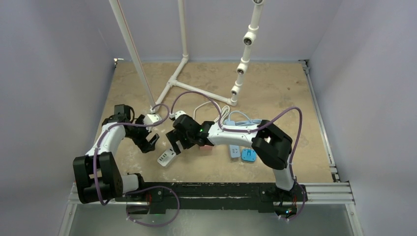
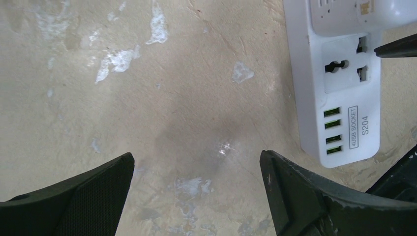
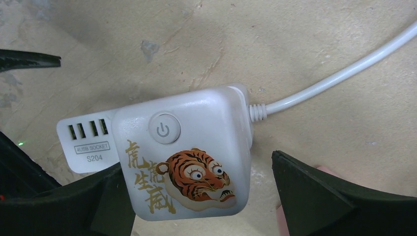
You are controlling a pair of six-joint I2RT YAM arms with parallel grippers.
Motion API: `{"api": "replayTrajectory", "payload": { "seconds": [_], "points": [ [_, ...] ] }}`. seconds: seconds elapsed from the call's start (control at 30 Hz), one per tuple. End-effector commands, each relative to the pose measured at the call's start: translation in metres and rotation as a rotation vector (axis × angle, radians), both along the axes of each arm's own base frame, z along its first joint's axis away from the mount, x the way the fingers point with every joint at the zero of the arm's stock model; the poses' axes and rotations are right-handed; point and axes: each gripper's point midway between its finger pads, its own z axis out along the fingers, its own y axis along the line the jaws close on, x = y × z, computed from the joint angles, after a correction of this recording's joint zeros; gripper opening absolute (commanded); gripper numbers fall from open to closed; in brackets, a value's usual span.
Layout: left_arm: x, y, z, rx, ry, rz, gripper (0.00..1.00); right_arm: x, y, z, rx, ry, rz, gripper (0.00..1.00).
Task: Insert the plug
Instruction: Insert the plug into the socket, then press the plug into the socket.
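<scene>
The plug (image 3: 187, 152) is a chunky white block with a tiger printed on its top and a round power button (image 3: 163, 129). It sits on top of the power strip (image 2: 344, 98), which lies on the table (image 2: 147, 73) a little left of centre, toward the near side. From where I stand the plug looks seated over one end of the strip, though I cannot tell whether its pins are fully home. The strip's white cord (image 3: 334, 78) leaves one end and runs off across the table.

I'd judge the plug a light, hard plastic shell, smooth enough to slip under the pads. The best hold is across its two flat sides, clear of the button, so that any push goes straight down. The strip looks light too and could skate on the table when pressed. One free socket (image 2: 344, 66) shows beside the plug.

The right gripper (image 3: 196, 162) reaches in from the right with its wrist bent down over the plug and its jaws spread wide to either side. One finger is close against the block and the other stands clear, so it has hold of nothing. The left gripper (image 2: 196, 155) hangs just left of the strip, pointing down at bare table, jaws wide apart and empty. Its arm is folded back toward the near-left corner.
</scene>
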Motion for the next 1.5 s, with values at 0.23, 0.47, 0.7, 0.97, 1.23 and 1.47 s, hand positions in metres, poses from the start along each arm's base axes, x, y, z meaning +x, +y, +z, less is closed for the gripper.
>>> {"api": "replayTrajectory", "payload": {
  "seconds": [0.23,0.47,0.7,0.97,1.23,1.47],
  "points": [
    [0.001,-0.038,0.064,-0.226,-0.049,-0.121,0.99,-0.001,-0.001,0.075,0.080,-0.088,0.008,0.98],
    [-0.036,-0.054,0.039,-0.242,-0.046,-0.269,0.99,-0.012,-0.013,0.077,0.135,-0.074,0.021,0.88],
    [-0.035,-0.056,0.031,-0.206,-0.111,-0.386,0.99,0.000,-0.016,0.082,0.194,-0.055,-0.001,0.55],
    [-0.031,-0.061,0.023,-0.162,-0.135,-0.447,0.99,0.028,-0.026,0.092,0.287,-0.060,-0.061,0.57],
    [-0.024,-0.065,0.010,-0.102,-0.171,-0.453,0.97,0.027,-0.011,0.082,0.416,-0.019,-0.024,0.50],
    [-0.022,-0.053,-0.004,-0.023,-0.191,-0.463,0.95,0.032,-0.009,0.090,0.469,-0.017,-0.020,0.45]
  ]
}}
